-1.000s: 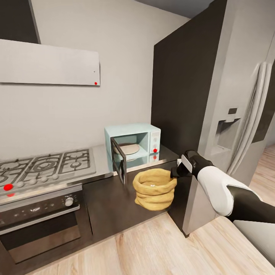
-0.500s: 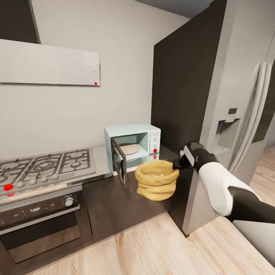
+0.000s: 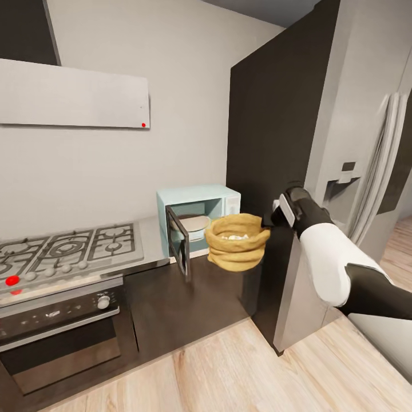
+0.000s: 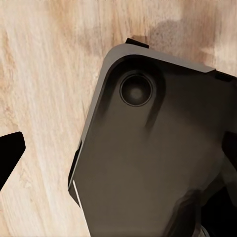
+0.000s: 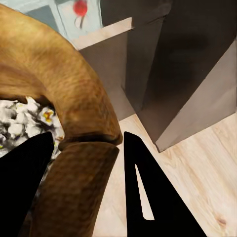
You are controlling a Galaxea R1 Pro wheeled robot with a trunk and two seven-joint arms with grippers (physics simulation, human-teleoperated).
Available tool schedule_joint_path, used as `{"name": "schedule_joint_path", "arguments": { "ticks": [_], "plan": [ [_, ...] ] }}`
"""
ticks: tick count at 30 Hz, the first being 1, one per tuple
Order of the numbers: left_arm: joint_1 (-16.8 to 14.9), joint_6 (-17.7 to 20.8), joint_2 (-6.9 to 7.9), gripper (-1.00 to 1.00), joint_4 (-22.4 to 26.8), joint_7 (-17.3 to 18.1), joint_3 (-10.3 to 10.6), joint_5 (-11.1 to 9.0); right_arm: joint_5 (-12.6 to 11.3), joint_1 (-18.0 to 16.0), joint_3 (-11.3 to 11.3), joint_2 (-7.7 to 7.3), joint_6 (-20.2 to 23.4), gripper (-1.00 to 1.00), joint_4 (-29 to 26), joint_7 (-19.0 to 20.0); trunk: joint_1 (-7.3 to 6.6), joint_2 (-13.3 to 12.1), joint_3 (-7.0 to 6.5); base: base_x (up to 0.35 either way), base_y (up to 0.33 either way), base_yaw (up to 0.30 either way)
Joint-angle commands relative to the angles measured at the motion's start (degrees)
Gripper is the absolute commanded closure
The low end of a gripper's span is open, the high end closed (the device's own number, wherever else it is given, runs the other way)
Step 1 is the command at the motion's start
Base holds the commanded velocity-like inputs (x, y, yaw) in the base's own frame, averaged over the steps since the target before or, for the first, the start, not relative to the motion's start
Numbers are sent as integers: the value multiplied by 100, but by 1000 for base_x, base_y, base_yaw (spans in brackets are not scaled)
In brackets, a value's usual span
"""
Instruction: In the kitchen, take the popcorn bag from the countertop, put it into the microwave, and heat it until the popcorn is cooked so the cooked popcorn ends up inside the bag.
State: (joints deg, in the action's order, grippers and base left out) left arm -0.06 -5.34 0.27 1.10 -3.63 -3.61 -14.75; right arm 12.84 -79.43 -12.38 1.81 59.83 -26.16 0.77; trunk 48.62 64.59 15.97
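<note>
1. The microwave [image 3: 199, 220] is seen standing on the surface [image 3: 150, 242] with its door swung open, ahead of and just beyond the right gripper [image 3: 268, 220]; loading, door closing and heating are judged to remain
2. The popcorn bag [image 3: 237, 249] is held in the air, off the surface, in front of the open cavity
3. The bag's rolled rim is clamped between the right gripper's fingers [image 5: 143, 192], the sack hanging beside and below them

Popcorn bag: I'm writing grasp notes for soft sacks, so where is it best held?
Pinch the rolled rim of the popcorn bag on the fridge-facing side, as the right gripper does: it is firm, and the bag hangs upright, mouth up.
</note>
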Motion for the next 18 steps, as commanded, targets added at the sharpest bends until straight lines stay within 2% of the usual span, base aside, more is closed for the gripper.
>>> {"name": "schedule_joint_path", "arguments": {
  "ticks": [1, 4, 7, 10, 18],
  "plan": [
    [3, -11, -1, -100, 4, -7, -34, -2, 52, -159, -48, 15, 17, 100, 147, 5, 1, 4, 7, 0, 0, 0],
    [3, -11, -1, -100, 4, -14, -35, -2, 52, -408, -49, 58, 17, 100, 383, 2, 1, 4, 7, 0, 0, 0],
    [1, -11, -1, -100, 4, -15, -35, -2, 45, -439, -52, 129, 17, 100, 511, 2, 1, 4, 7, 0, 0, 0],
    [2, -11, -1, -100, 4, -22, -35, -2, 44, -448, -61, 131, 17, 100, 801, 2, 1, 4, 7, 0, 0, 0],
    [4, -11, -3, -100, 4, -24, -35, -2, 26, -450, -82, 165, 17, 100, 819, 27, 1, 4, 7, 0, 0, 0]
  ]
}}
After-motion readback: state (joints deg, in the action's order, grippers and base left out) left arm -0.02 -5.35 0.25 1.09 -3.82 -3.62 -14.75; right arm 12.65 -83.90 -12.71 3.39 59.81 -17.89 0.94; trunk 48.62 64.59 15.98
